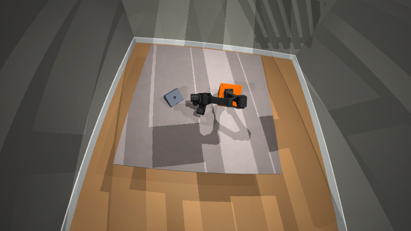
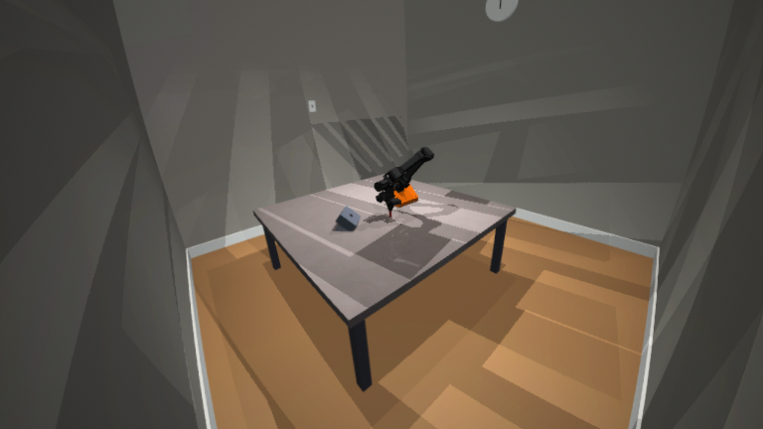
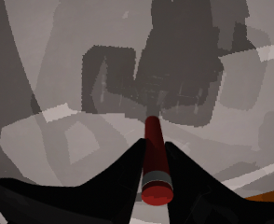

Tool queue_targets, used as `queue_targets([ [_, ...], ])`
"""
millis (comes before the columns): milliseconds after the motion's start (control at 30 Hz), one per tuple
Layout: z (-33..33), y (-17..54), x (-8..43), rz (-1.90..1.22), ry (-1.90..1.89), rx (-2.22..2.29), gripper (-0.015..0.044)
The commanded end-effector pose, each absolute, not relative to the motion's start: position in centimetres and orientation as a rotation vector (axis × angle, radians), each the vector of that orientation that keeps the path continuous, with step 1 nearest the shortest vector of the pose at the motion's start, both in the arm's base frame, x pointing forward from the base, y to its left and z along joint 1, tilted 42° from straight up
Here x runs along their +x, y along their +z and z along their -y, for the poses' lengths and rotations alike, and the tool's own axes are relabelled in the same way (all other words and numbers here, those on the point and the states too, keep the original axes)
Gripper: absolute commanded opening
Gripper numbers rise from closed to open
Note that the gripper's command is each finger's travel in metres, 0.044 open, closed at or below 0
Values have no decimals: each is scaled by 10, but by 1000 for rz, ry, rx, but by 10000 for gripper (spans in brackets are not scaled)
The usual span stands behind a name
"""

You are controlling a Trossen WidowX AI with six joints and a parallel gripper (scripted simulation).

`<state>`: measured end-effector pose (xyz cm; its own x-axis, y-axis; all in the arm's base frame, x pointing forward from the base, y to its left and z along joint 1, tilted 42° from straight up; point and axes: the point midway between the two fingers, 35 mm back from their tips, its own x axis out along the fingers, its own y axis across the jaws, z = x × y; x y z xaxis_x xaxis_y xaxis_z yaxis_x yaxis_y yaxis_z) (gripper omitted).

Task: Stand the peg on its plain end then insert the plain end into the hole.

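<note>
The red peg point(image 3: 154, 156) point(image 2: 389, 214) stands about upright, with its pale band and red end cap towards the wrist camera and its plain end down at the table. My gripper point(image 3: 155, 146) point(image 2: 389, 209) is shut on the peg, one black finger on each side below the banded end in the wrist view. In the top view the arm hides the peg. The blue-grey sloped panel point(image 1: 179, 93) point(image 2: 345, 221) stands apart from the gripper, to its left in the top and exterior views. Its one dark hole point(image 1: 174, 97) point(image 2: 351, 214) is empty.
The orange base plate point(image 1: 224, 86) point(image 2: 409, 197) lies under the arm's base, right of the gripper in the top and exterior views. The table point(image 1: 169, 64) point(image 2: 332, 266) carries broad shadows and pale stripes of light. The black arm reaches over it from the base.
</note>
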<state>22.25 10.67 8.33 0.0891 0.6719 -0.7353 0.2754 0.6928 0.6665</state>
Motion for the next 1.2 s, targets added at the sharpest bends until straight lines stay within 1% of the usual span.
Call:
queue_targets([
  [0, -106, 84, 223, -1496, 351, 819, 0],
  [800, -51, 138, 220, -1503, 340, 820, 0],
  [1167, -45, 138, 232, -1492, 291, 780, 0],
])
